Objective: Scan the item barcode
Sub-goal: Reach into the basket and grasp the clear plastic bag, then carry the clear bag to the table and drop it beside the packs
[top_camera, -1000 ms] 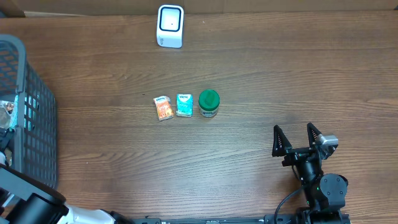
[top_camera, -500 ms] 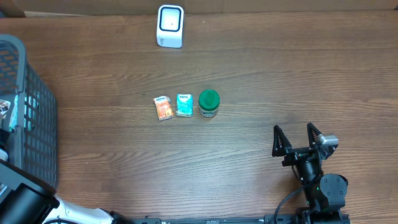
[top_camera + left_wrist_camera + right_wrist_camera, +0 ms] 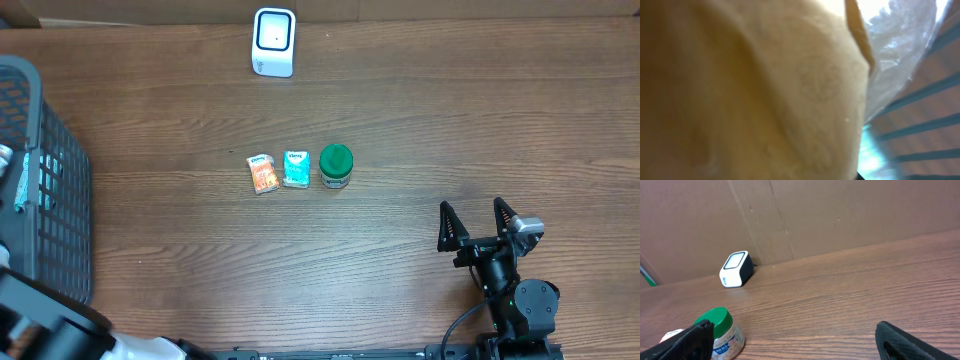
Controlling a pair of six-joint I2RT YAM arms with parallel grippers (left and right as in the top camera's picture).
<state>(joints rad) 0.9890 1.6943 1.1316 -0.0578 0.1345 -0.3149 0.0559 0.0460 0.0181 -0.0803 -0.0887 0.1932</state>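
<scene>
A pale yellow item [image 3: 765, 90] in clear crinkled wrap [image 3: 900, 40] presses against the left wrist camera and fills most of that view, hiding my left gripper's fingers. That arm [image 3: 40, 325] reaches into the dark basket [image 3: 60, 200] at the left edge, whose bars [image 3: 920, 92] show behind the item. The white scanner [image 3: 273, 41] stands at the table's far edge and shows in the right wrist view too, scanner [image 3: 735, 269]. My right gripper [image 3: 481, 222] rests open at the front right, nothing between its fingers; in its own view the right gripper [image 3: 792, 340] faces the scanner.
Mid-table lie an orange packet [image 3: 262, 173], a teal packet [image 3: 296, 168] and a green-lidded jar [image 3: 336, 166], also seen as the jar [image 3: 720, 327]. A brown cardboard wall [image 3: 840, 210] backs the table.
The left arm has shifted by the basket, and the items seen through the basket wall have moved a little toward the far side. The right arm has stayed still.
</scene>
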